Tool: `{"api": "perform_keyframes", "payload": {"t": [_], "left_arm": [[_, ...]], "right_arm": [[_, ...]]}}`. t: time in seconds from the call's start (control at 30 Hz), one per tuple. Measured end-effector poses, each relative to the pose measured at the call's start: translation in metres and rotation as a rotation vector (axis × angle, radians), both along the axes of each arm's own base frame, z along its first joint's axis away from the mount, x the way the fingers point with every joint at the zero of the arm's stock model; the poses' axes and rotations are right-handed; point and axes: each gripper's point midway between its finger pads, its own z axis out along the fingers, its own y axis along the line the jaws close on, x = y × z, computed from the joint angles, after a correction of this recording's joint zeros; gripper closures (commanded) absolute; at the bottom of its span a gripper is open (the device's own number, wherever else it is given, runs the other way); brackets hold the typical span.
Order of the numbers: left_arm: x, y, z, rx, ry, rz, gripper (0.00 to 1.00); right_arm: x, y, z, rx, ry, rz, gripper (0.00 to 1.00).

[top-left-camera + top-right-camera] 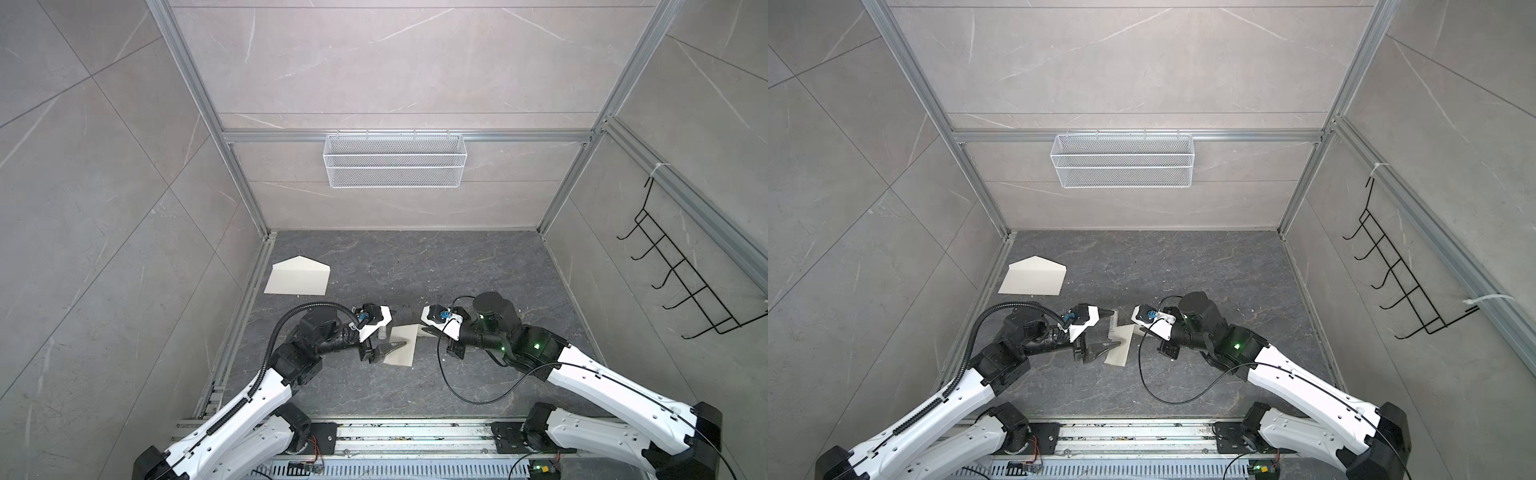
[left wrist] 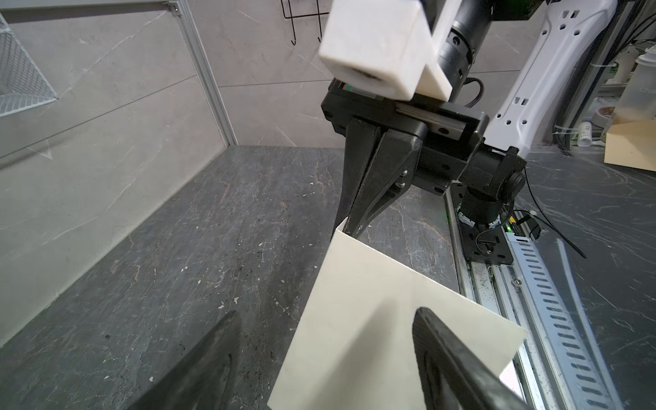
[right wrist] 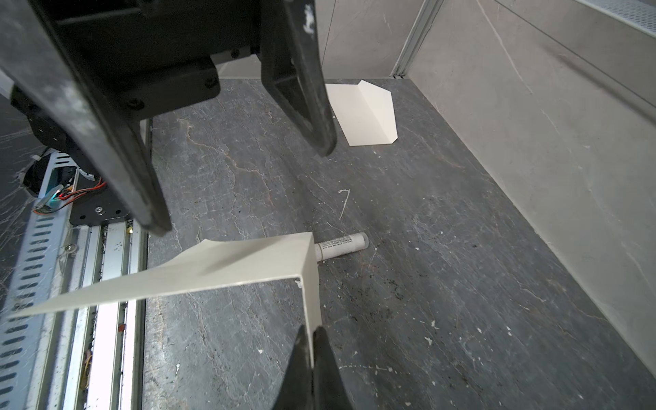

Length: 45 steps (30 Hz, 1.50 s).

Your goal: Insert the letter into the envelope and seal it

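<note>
Right wrist view: my right gripper is clamped on a corner of the letter, pale cream face showing, the sheet bent and lifted off the dark table, with a small white tube lying under its far edge. Left gripper has its fingers well apart at the opposite side of the sheet; I cannot tell whether either touches the paper. In both top views I see the envelope flat at the table's far left, flap open, well apart from both arms
</note>
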Motion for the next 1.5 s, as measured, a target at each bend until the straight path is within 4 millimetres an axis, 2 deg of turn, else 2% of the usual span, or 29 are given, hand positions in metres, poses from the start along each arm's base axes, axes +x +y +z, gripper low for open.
{"api": "perform_keyframes", "payload": {"t": [0.13, 0.4, 0.6, 0.73, 1.07, 1.17, 1.3, 1.37, 1.5], "left_arm": [[0.002, -0.004, -0.006, 0.01, 0.013, -0.015, 0.29], [0.007, -0.014, -0.013, 0.021, 0.037, -0.049, 0.44], [0.005, -0.017, -0.016, 0.022, 0.044, -0.077, 0.64], [0.003, -0.018, -0.016, 0.02, 0.045, -0.096, 0.71], [-0.001, -0.021, -0.017, 0.017, 0.035, -0.136, 0.99], [-0.002, -0.021, -0.018, 0.017, 0.036, -0.144, 1.0], [-0.002, -0.021, -0.018, 0.019, 0.031, -0.148, 1.0], [-0.002, -0.021, -0.019, 0.022, 0.025, -0.149, 1.0], [-0.003, -0.02, -0.021, 0.035, 0.019, -0.148, 1.0]], "right_arm": [[-0.001, 0.003, -0.003, -0.002, 0.012, 0.014, 1.0], [-0.008, 0.011, -0.008, -0.01, 0.027, 0.048, 1.0], [-0.01, 0.016, -0.005, -0.007, 0.026, 0.063, 1.0], [-0.01, 0.016, -0.003, -0.004, 0.023, 0.064, 1.0], [-0.011, 0.018, 0.0, 0.001, 0.019, 0.068, 1.0], [-0.011, 0.017, 0.0, -0.001, 0.017, 0.065, 0.9], [-0.005, 0.014, 0.0, -0.019, -0.011, 0.037, 0.68], [0.0, 0.008, 0.002, -0.038, -0.039, 0.004, 0.58], [-0.003, -0.013, 0.016, -0.047, -0.093, -0.046, 0.46]]}}
